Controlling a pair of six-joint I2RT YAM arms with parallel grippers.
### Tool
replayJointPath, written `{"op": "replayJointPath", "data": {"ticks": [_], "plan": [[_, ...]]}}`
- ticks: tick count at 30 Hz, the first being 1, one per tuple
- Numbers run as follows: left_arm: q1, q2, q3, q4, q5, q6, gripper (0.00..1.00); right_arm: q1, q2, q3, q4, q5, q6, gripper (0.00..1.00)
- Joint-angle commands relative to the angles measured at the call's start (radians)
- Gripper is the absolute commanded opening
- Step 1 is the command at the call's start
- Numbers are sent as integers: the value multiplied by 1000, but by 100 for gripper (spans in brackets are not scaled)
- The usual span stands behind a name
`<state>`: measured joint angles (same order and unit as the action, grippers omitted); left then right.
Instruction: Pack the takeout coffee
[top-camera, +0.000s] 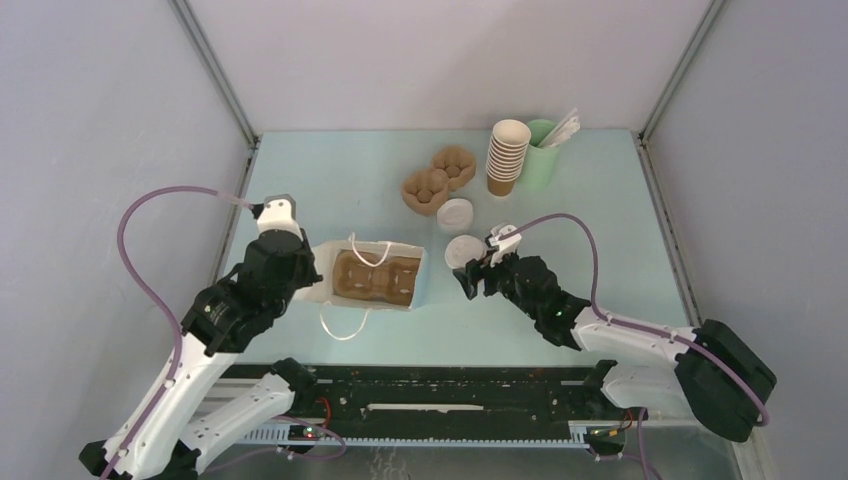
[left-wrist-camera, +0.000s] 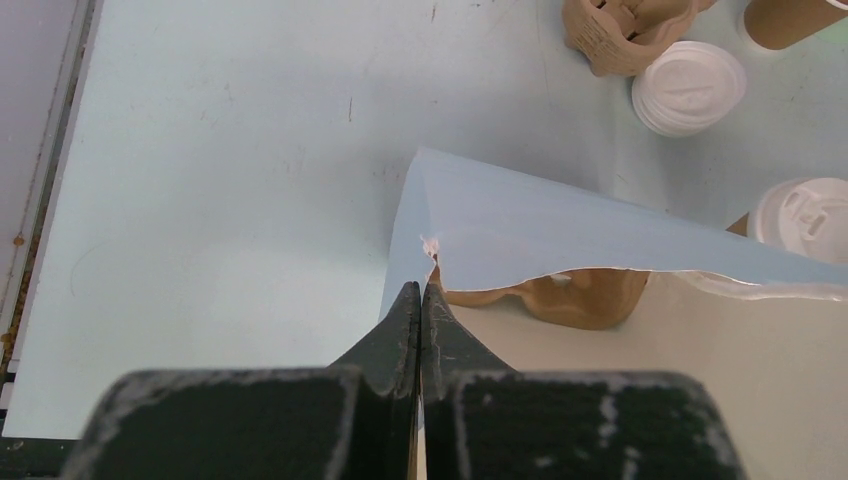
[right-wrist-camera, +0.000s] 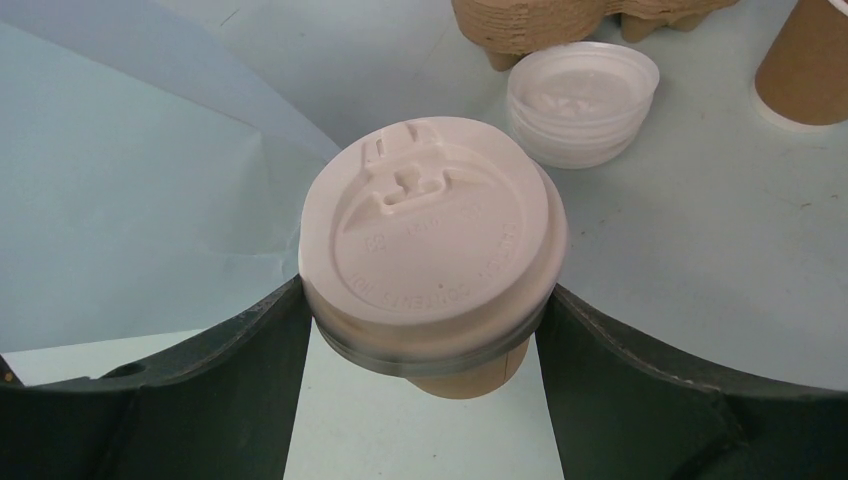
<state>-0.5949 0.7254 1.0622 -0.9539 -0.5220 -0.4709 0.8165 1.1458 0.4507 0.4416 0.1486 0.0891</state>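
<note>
The takeout coffee (top-camera: 464, 250), a brown paper cup with a white lid, stands just right of the light blue paper bag (top-camera: 420, 285). My right gripper (top-camera: 470, 272) is shut on it; in the right wrist view its fingers (right-wrist-camera: 270, 340) press both sides of the lid (right-wrist-camera: 430, 235). My left gripper (top-camera: 305, 278) is shut on the bag's left rim (left-wrist-camera: 425, 250) and holds the bag open. A brown cup carrier (top-camera: 370, 278) sits inside the bag. The coffee also shows at the right edge of the left wrist view (left-wrist-camera: 805, 220).
A stack of loose white lids (top-camera: 455, 213) lies behind the coffee. A stack of empty brown cup carriers (top-camera: 437, 180), a tall stack of lidless brown cups (top-camera: 507, 155) and a pale green cup of sticks (top-camera: 545, 150) stand at the back. One white bag handle hangs at the front, the other lies over the bag's opening.
</note>
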Motion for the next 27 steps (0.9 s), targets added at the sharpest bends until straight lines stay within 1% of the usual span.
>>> {"op": "replayJointPath", "data": {"ticks": [1,5,7,10,12,16,20,23,25,27], "plan": [[6,-12,50,4,-19,-7,0,-9,37,-49,219,1,27,55],[6,-18,49,4,-18,-2,0,-8,43,-77,217,3,44,62],[7,-18,48,8,-15,0,0,-6,41,-82,193,2,50,66],[6,-18,48,17,-8,3,0,8,26,-81,125,28,66,82],[7,-17,47,23,-3,5,0,28,12,-75,62,63,82,87],[6,-16,40,38,7,10,0,49,-24,-75,-36,74,121,93],[6,-10,34,51,19,15,0,59,-50,-75,-104,94,146,96],[7,-6,33,56,23,21,0,59,-90,-38,-224,117,183,99],[6,-7,33,59,22,24,0,59,-127,-11,-300,127,213,100],[7,-8,32,60,22,29,0,51,-134,38,-415,126,239,100]]}}
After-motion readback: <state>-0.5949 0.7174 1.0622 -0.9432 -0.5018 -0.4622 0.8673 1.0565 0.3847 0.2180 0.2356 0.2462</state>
